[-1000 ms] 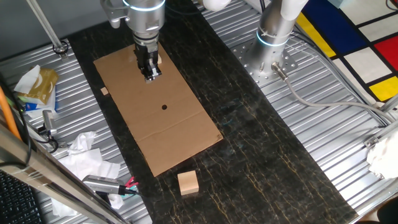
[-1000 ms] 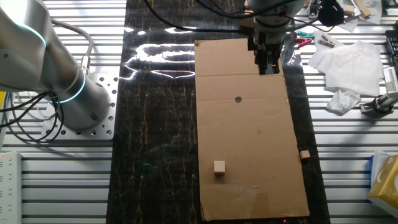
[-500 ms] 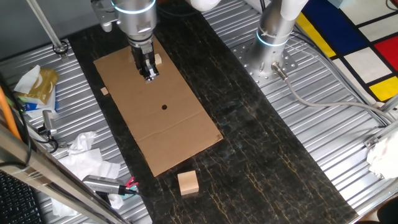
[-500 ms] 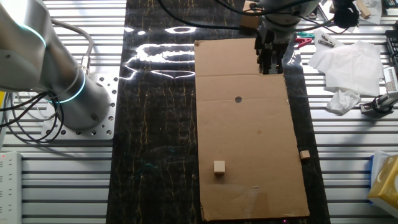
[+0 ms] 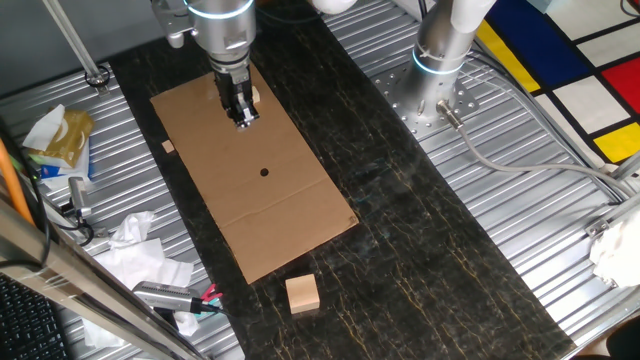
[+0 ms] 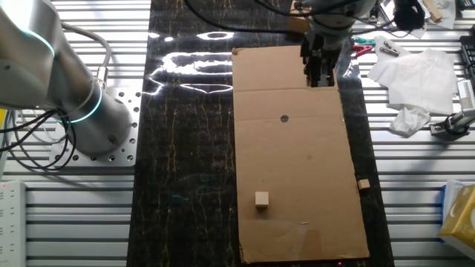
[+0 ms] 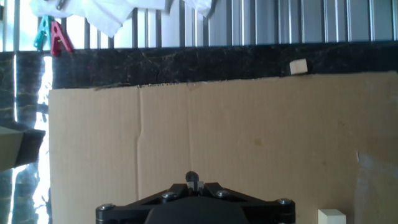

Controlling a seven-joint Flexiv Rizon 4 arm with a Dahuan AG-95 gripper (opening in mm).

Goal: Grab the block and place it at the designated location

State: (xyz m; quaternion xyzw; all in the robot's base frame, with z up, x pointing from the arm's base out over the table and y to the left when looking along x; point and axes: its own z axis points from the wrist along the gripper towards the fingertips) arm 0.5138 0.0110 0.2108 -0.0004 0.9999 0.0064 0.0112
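Still early: the gripper (image 6: 320, 78) hangs high above the cardboard sheet (image 6: 297, 170), its jaws carrying nothing, parted or not I cannot tell, while the block (image 6: 261, 198) lies ungrasped on the sheet, well apart from the black dot (image 6: 284, 118), the gripper having merely drifted sideways since half a second ago.

The block (image 6: 261, 199) is a tiny pale beige wooden cube, resting flat and square in the lower middle of the other fixed view; in the hand view it (image 7: 330, 217) peeks in at the bottom right edge. The dot (image 6: 284, 118) is small, round and black, above frame centre there, well apart from the block. In one fixed view the dot (image 5: 264, 171) lies left of centre.
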